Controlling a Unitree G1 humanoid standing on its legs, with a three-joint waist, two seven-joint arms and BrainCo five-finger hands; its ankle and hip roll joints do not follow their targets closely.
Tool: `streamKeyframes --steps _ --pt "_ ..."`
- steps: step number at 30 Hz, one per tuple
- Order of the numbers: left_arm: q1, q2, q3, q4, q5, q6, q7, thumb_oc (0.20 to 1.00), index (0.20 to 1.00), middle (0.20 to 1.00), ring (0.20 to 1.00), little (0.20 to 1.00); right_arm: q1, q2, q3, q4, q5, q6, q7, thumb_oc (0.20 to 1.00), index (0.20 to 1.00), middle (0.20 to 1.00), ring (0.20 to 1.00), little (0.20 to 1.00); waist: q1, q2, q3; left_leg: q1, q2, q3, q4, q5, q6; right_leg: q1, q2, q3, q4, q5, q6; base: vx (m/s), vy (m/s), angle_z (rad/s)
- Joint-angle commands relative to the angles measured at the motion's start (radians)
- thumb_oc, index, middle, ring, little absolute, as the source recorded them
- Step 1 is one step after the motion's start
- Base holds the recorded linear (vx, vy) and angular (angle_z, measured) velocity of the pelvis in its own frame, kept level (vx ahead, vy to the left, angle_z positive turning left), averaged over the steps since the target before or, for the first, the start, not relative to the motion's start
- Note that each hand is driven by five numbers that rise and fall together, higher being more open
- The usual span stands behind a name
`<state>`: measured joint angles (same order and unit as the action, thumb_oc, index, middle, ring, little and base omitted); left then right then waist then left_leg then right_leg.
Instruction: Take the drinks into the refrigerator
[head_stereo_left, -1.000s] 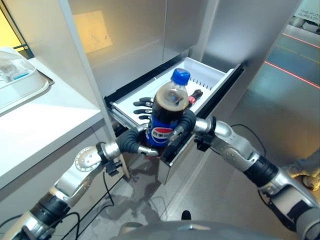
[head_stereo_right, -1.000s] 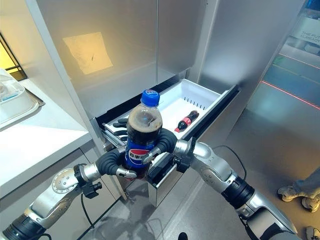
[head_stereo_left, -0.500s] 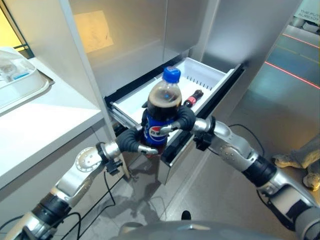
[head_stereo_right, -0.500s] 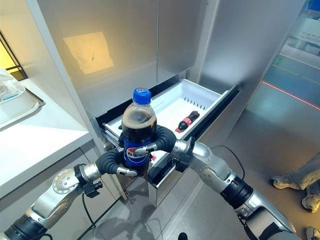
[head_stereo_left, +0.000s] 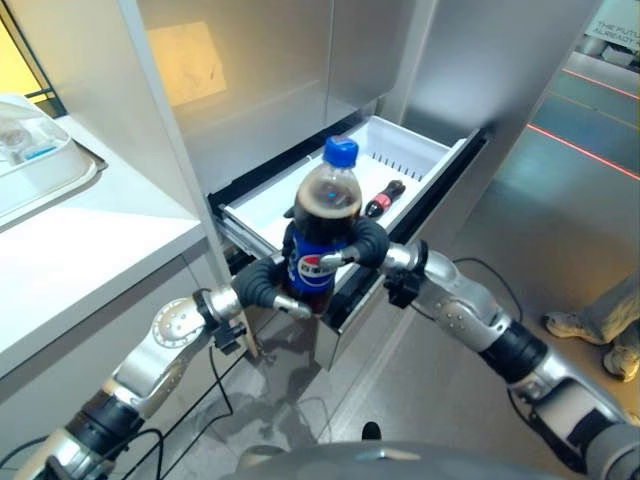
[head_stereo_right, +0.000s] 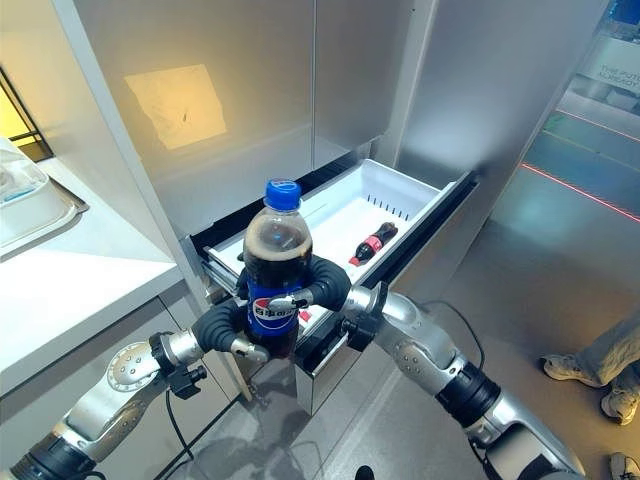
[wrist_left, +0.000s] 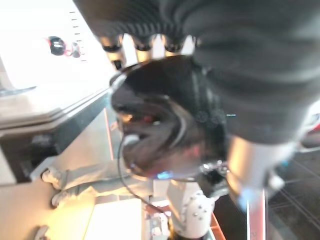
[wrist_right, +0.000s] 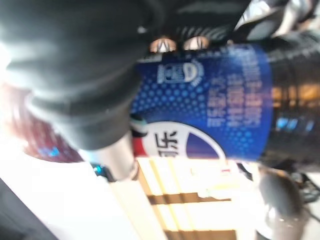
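Observation:
A large cola bottle (head_stereo_left: 322, 235) with a blue cap and blue label stands upright between both hands, above the front edge of the open white refrigerator drawer (head_stereo_left: 420, 150). My left hand (head_stereo_left: 262, 284) wraps its lower part from the left side. My right hand (head_stereo_left: 365, 243) wraps the label from the right side. The dark bottom of the bottle (wrist_left: 160, 120) shows past the left hand's fingers. The blue label (wrist_right: 220, 100) shows close up under the right hand (wrist_right: 80, 70). A small cola bottle (head_stereo_right: 373, 241) with a red label lies inside the drawer.
A white counter (head_stereo_left: 70, 250) with a clear tray (head_stereo_left: 30, 160) stands at the left. Steel refrigerator doors (head_stereo_left: 300, 60) rise behind the drawer. A person's shoes (head_stereo_left: 595, 340) show on the floor at the right.
The big bottle's top has tipped left, with both hands still on it. The person's feet at the right have moved.

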<state>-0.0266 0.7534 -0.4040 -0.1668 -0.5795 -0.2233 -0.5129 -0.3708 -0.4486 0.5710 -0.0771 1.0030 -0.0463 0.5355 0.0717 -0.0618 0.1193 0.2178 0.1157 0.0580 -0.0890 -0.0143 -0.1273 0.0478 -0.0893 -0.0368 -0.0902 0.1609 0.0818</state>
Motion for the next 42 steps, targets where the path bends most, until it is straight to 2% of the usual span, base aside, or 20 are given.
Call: streamKeyframes --steps 1,5,9,13,16,17,18,19,20,21,23,26,31,38,42 --pt "-0.033 -0.042 0.077 -0.067 -0.078 -0.058 -0.029 1.000 1.000 1.000 1.000 1.000 -0.008 -0.023 -0.183 -0.092 0.083 -0.117 -0.020 0.200 0.200 0.200 0.200 0.200 0.011 0.010 0.015 -0.027 -0.082 -0.029 0.002 -0.053 0.109 0.059 0.016 -0.081 0.116 -0.139 0.014 0.00 0.000 0.00" --pt "0.024 -0.035 0.093 -0.082 -0.129 -0.032 -0.072 1.000 1.000 1.000 1.000 1.000 0.048 -0.061 -0.337 -0.080 0.050 -0.176 -0.067 0.200 0.200 0.200 0.200 0.200 0.005 0.008 0.013 -0.026 -0.083 -0.030 0.002 -0.053 0.109 0.059 0.017 -0.082 0.116 -0.141 0.015 0.00 0.000 0.00" --pt "0.042 -0.009 0.084 -0.097 -0.154 -0.015 -0.091 1.000 1.000 1.000 1.000 1.000 -0.003 -0.088 -0.387 -0.011 0.003 -0.219 -0.119 0.200 0.200 0.200 0.200 0.200 0.011 0.006 0.011 -0.026 -0.081 -0.031 0.002 -0.055 0.109 0.059 0.018 -0.081 0.115 -0.139 0.014 0.00 0.000 0.00" --pt "0.042 0.010 0.065 -0.111 -0.183 0.001 -0.105 1.000 1.000 1.000 1.000 1.000 -0.086 -0.128 -0.388 0.061 -0.028 -0.243 -0.157 0.200 0.200 0.200 0.200 0.200 0.018 0.005 0.012 -0.026 -0.081 -0.031 0.002 -0.055 0.109 0.058 0.019 -0.079 0.116 -0.139 0.014 0.00 0.000 0.00" --pt "0.041 0.030 0.051 -0.124 -0.217 0.016 -0.114 1.000 1.000 1.000 1.000 1.000 -0.179 -0.172 -0.366 0.148 -0.049 -0.259 -0.193 0.200 0.200 0.200 0.200 0.200 0.023 0.003 0.012 -0.026 -0.081 -0.030 0.002 -0.055 0.108 0.055 0.020 -0.079 0.121 -0.139 0.014 0.00 0.000 0.00" --pt "0.036 0.044 0.034 -0.133 -0.266 0.036 -0.126 1.000 1.000 1.000 1.000 1.000 -0.247 -0.216 -0.343 0.198 -0.063 -0.263 -0.213 0.200 0.200 0.200 0.200 0.200 0.025 0.001 0.015 -0.026 -0.081 -0.030 0.002 -0.054 0.108 0.052 0.020 -0.078 0.125 -0.139 0.014 0.00 0.000 0.00" --pt "0.036 0.044 0.034 -0.133 -0.266 0.036 -0.126 1.000 1.000 1.000 1.000 1.000 -0.247 -0.216 -0.342 0.199 -0.062 -0.263 -0.213 0.200 0.200 0.200 0.200 0.200 0.025 0.001 0.015 -0.026 -0.081 -0.030 0.002 -0.054 0.108 0.052 0.021 -0.078 0.125 -0.139 0.014 0.00 0.000 0.00" --pt "0.027 0.062 0.011 -0.142 -0.302 0.053 -0.139 1.000 1.000 1.000 1.000 1.000 -0.328 -0.264 -0.303 0.265 -0.076 -0.262 -0.231 0.200 0.200 0.200 0.200 0.200 0.028 -0.001 0.017 -0.028 -0.082 -0.029 0.002 -0.053 0.108 0.048 0.021 -0.079 0.127 -0.138 0.013 0.00 0.000 0.00" --pt "0.026 0.061 0.011 -0.142 -0.302 0.053 -0.139 1.000 1.000 1.000 1.000 1.000 -0.332 -0.265 -0.301 0.268 -0.075 -0.263 -0.230 0.200 0.200 0.200 0.200 0.200 0.027 -0.001 0.018 -0.028 -0.082 -0.029 0.002 -0.053 0.108 0.048 0.021 -0.079 0.127 -0.138 0.013 0.00 0.000 0.00" --pt "0.018 0.088 -0.010 -0.162 -0.331 0.067 -0.148 1.000 1.000 1.000 1.000 1.000 -0.409 -0.300 -0.259 0.332 -0.087 -0.262 -0.249 0.200 0.200 0.200 0.200 0.200 0.032 -0.002 0.024 -0.030 -0.082 -0.027 0.002 -0.051 0.108 0.044 0.022 -0.078 0.127 -0.136 0.013 0.00 0.000 0.00" --pt "0.016 0.099 -0.020 -0.165 -0.345 0.073 -0.150 1.000 1.000 1.000 1.000 1.000 -0.447 -0.316 -0.238 0.359 -0.092 -0.262 -0.254 0.200 0.200 0.200 0.200 0.200 0.034 -0.003 0.027 -0.031 -0.082 -0.026 0.002 -0.049 0.107 0.040 0.022 -0.077 0.128 -0.136 0.013 0.00 0.000 0.00" --pt "-0.016 0.142 -0.074 -0.167 -0.385 0.098 -0.162 1.000 1.000 1.000 1.000 1.000 -0.626 -0.349 -0.130 0.482 -0.134 -0.253 -0.286 0.200 0.200 0.200 0.200 0.200 0.041 -0.005 0.050 -0.046 -0.083 -0.021 0.008 -0.044 0.111 0.018 0.026 -0.069 0.137 -0.136 0.014 -0.03 0.004 0.00" --pt "-0.069 0.175 -0.121 -0.175 -0.417 0.108 -0.166 1.000 1.000 1.000 1.000 1.000 -0.789 -0.302 -0.064 0.623 -0.120 -0.251 -0.310 0.200 0.200 0.200 0.200 0.200 0.048 -0.005 0.082 -0.075 -0.083 -0.020 0.018 -0.035 0.114 -0.017 0.031 -0.061 0.156 -0.137 0.013 -0.04 0.000 -0.02" --pt "-0.113 0.210 -0.166 -0.192 -0.449 0.110 -0.153 1.000 1.000 1.000 1.000 1.000 -1.023 -0.257 0.047 0.786 -0.132 -0.237 -0.340 0.200 0.200 0.200 0.200 0.200 0.070 -0.022 0.141 -0.160 -0.084 -0.020 0.047 -0.017 0.112 -0.081 0.035 -0.058 0.159 -0.122 0.012 -0.04 -0.004 -0.08" --pt "-0.129 0.215 -0.168 -0.207 -0.444 0.098 -0.140 1.000 1.000 1.000 1.000 1.000 -1.075 -0.245 0.077 0.830 -0.144 -0.234 -0.350 0.200 0.200 0.200 0.200 0.200 0.078 -0.027 0.167 -0.201 -0.083 -0.022 0.069 -0.016 0.112 -0.111 0.039 -0.060 0.167 -0.120 0.011 -0.03 -0.005 0.01"
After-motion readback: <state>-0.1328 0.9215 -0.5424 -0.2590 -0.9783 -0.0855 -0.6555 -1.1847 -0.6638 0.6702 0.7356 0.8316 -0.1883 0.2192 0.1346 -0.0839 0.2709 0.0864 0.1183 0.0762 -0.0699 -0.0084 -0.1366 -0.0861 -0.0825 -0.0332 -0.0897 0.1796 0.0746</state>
